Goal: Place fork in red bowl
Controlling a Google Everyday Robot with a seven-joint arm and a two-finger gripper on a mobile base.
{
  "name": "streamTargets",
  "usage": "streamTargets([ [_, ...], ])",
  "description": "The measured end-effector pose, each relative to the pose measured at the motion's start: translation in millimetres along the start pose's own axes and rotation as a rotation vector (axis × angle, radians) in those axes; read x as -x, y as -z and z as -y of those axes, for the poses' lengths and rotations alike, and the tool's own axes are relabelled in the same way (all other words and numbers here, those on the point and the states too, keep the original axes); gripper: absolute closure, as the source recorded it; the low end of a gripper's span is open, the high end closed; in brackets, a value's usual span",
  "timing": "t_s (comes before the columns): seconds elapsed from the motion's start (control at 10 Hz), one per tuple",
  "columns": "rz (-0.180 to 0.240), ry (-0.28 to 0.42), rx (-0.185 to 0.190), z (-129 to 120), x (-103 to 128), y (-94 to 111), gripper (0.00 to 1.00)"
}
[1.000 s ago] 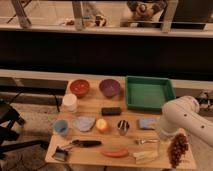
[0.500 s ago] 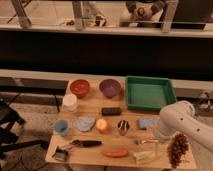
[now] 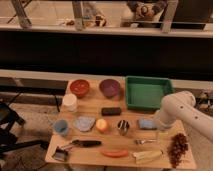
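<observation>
Fork (image 3: 145,142) seemingly just beside end effector (image 3: 159,131), grip state unclear

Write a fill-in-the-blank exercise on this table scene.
The red bowl stands to the ___ of the purple bowl. The tray beside the purple bowl is ___. The pincer hangs at the table's right side, near the fork, which is not yet ___ the red bowl.
Missing words: left; green; in.

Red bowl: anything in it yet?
Nothing visible inside the red bowl; its near inner wall is hidden by the rim. The fork lies on the table, with the tool close above one end of it.
</observation>
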Motion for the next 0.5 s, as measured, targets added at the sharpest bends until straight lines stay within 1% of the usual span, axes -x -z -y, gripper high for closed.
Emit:
streamTargets([
  [0.2,-0.004,-0.001,0.006,-2.0,-4.2,-5.0,0.2],
  [0.5,-0.01,0.02,-0.005,-13.3,-2.3,-9.9,0.2],
])
